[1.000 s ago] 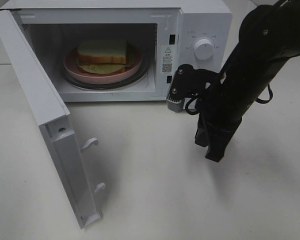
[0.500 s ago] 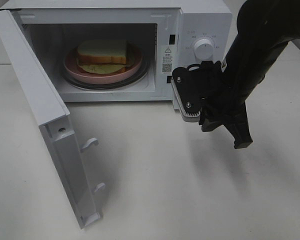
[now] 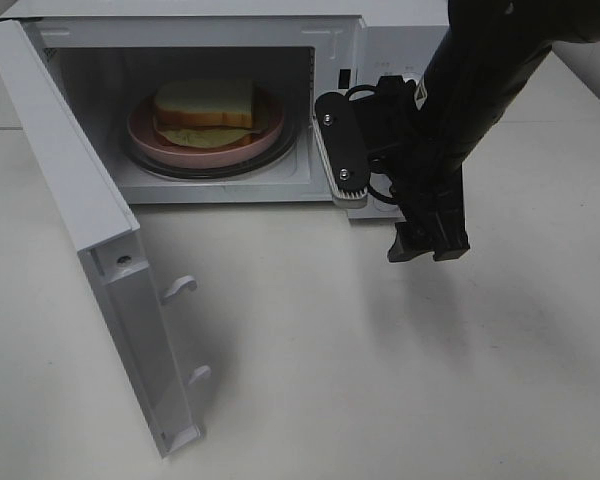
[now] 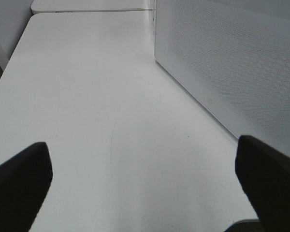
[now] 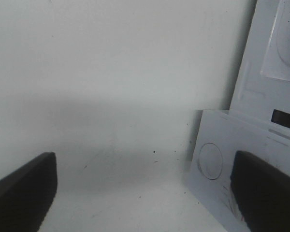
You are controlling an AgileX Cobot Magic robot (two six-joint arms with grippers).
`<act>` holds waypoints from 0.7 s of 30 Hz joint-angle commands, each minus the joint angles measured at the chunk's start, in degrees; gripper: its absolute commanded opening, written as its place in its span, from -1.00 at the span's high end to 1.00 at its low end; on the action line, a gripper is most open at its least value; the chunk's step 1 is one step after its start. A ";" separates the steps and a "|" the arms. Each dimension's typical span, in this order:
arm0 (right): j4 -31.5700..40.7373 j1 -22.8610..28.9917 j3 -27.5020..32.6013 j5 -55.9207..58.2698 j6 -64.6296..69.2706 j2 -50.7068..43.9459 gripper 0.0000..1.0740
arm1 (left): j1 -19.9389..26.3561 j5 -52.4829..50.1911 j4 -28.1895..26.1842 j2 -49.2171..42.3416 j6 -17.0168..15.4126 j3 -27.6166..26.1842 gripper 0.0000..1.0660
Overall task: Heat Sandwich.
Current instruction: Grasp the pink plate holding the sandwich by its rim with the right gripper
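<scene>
White table (image 3: 330,380) carries the open microwave (image 3: 180,30); sandwich (image 3: 204,108) sits inside, beyond-left of my released right claw (image 3: 427,248). Recommended: left claw (image 4: 145,186), also released, pushes door (image 3: 80,170) evenly until latched.

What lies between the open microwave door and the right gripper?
Only bare white table, seen in the exterior high view; the door and right gripper stand apart.

**Right arm swings up against the microwave**

The black right arm (image 3: 480,90) lifts and shifts left, so it now crosses the white microwave's control panel (image 3: 385,50) and hides its dial. Its black two-fingered gripper (image 3: 428,245) rises from low over the white table (image 3: 380,380) and hangs closer to the oven's front.
</scene>
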 commanded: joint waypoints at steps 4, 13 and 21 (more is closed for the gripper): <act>-1.03 2.06 -0.29 -2.69 0.63 -0.29 -0.82 | 0.11 -0.63 -0.29 -0.46 -0.23 0.06 -0.83; -2.29 3.38 -0.29 -6.65 0.63 -0.29 -0.76 | 0.11 -0.63 -0.29 -0.46 -0.23 0.06 -0.83; -2.29 4.64 -4.81 -8.31 0.63 4.24 -0.71 | 0.11 -0.63 -0.29 -0.46 -0.23 0.06 -0.83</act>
